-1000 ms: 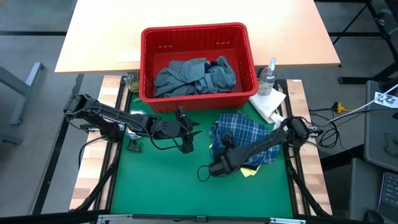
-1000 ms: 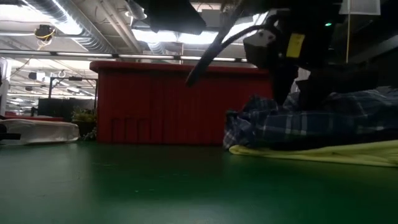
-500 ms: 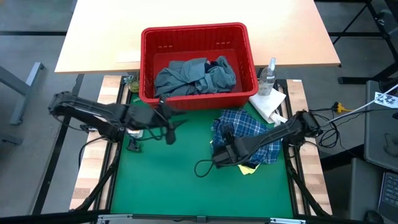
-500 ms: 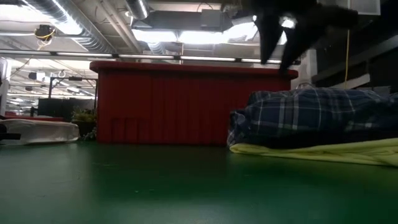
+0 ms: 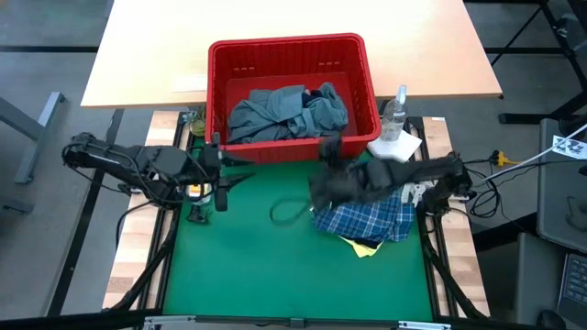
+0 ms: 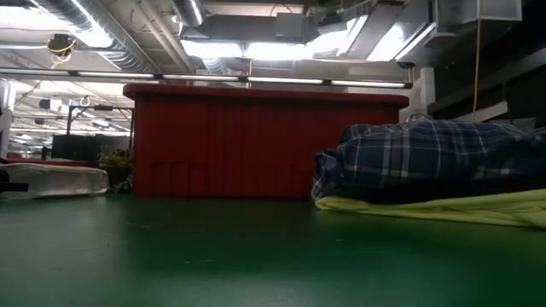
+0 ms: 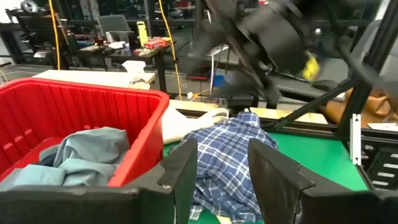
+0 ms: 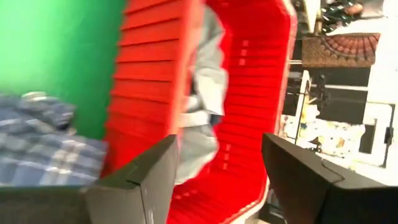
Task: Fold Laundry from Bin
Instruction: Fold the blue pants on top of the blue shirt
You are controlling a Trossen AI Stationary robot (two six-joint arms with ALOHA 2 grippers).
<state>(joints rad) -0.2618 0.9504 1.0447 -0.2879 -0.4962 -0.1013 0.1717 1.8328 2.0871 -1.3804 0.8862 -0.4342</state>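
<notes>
At far left we see the left gripper (image 5: 220, 179) empty, jaws partly apart. To its right sits the red bin (image 5: 220, 101) holding grey-blue laundry (image 5: 284, 112). The right gripper (image 5: 328, 170) hangs wide open — plaid shirt (image 5: 367, 218) just below it, over a yellow garment (image 5: 364, 247).

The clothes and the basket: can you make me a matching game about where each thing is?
Things:
1. plaid shirt
2. yellow garment
3. grey-blue garment
4. paper towel

Places:
A. inside the red bin
B. under the plaid shirt, peeking out
C. on the green mat, atop the yellow garment
D. beside the bin, near the clear bottle

Pairs: 1-C, 2-B, 3-A, 4-D
</notes>
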